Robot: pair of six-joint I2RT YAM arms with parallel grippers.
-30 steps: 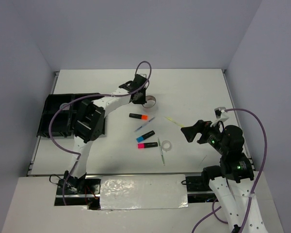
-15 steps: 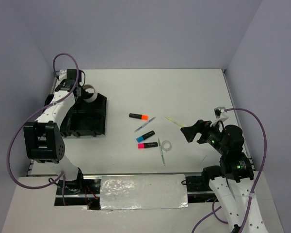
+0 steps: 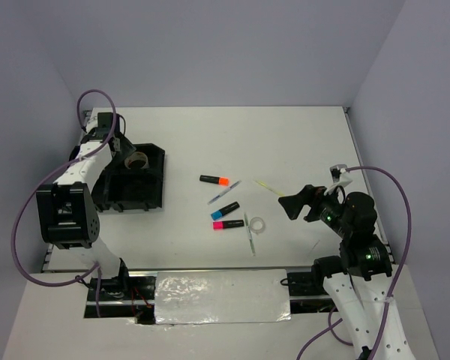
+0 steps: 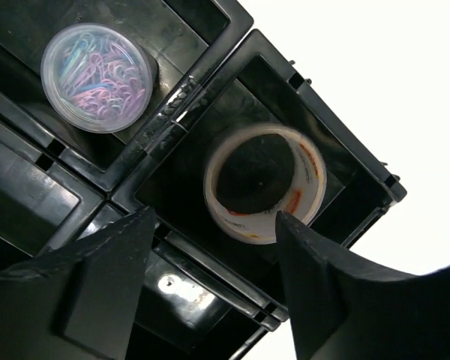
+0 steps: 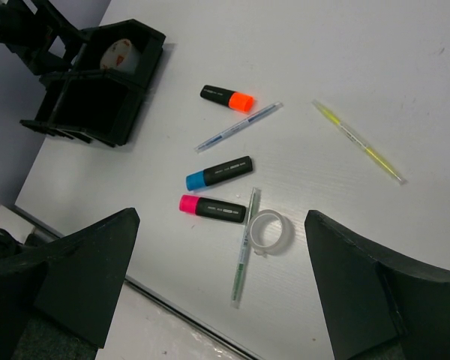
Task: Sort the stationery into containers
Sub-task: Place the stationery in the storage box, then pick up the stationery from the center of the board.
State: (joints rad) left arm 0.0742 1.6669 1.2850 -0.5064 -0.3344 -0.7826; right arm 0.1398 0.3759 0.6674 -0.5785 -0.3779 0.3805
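The black four-compartment tray [image 3: 146, 196] stands at the far left. A white tape roll [image 4: 309, 162] lies loose in its far right compartment [image 3: 138, 160]. Just above it, my left gripper [image 4: 214, 217] hangs open, holding nothing. On the table's middle lie orange [image 5: 227, 97], blue [image 5: 219, 173] and pink [image 5: 212, 207] highlighters, a clear tape ring [image 5: 269, 232], a green pen [image 5: 244, 256], a pale pen [image 5: 238, 127] and a yellow pen [image 5: 358, 142]. My right gripper [image 3: 291, 204] hovers open, high and right of them, holding nothing.
A round clear tub of coloured paper clips [image 4: 97, 77] sits in the tray compartment beside the tape roll. Walls close in the table at the back and both sides. Both arm bases stand at the near edge.
My left arm swung from the table's middle to the tray carrying the white tape roll, then opened. The roll now lies in the compartment. The right arm has not moved.
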